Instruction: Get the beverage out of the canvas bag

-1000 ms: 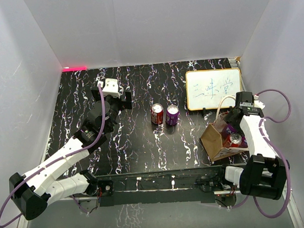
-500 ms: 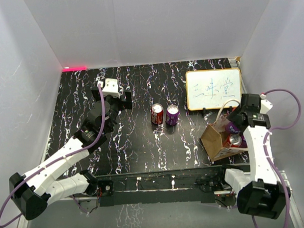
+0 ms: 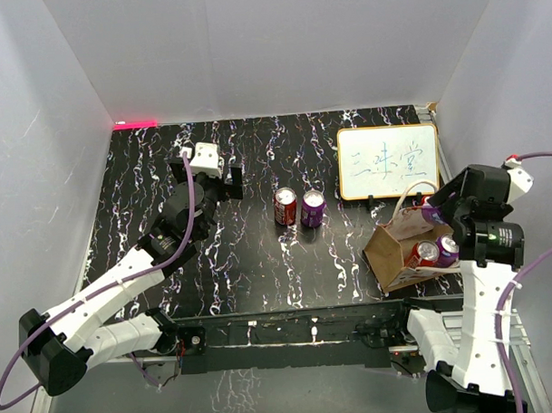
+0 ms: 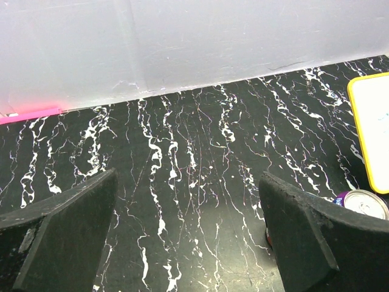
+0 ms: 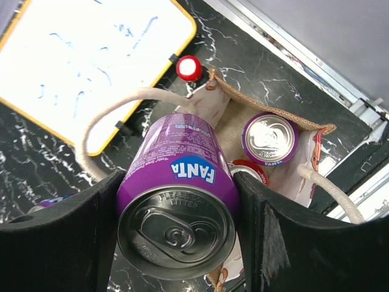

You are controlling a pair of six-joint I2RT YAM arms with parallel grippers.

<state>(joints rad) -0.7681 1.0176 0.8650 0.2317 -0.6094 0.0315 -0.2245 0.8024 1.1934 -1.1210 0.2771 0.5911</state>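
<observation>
Two cans sit inside the canvas bag (image 3: 386, 254), a red can (image 5: 246, 172) and a purple can (image 5: 270, 140). The right gripper (image 5: 176, 228) pinches the purple Fanta can (image 5: 173, 182) by its sides, just above the bag's open mouth, beside a cream handle (image 5: 106, 118). The left gripper (image 4: 188, 234) is spread wide, holding nothing, well left of the bag. A spare red can (image 3: 285, 206) and a spare purple can (image 3: 312, 208) stand upright left of the bag. The white board (image 3: 388, 162) is just behind the bag.
</observation>
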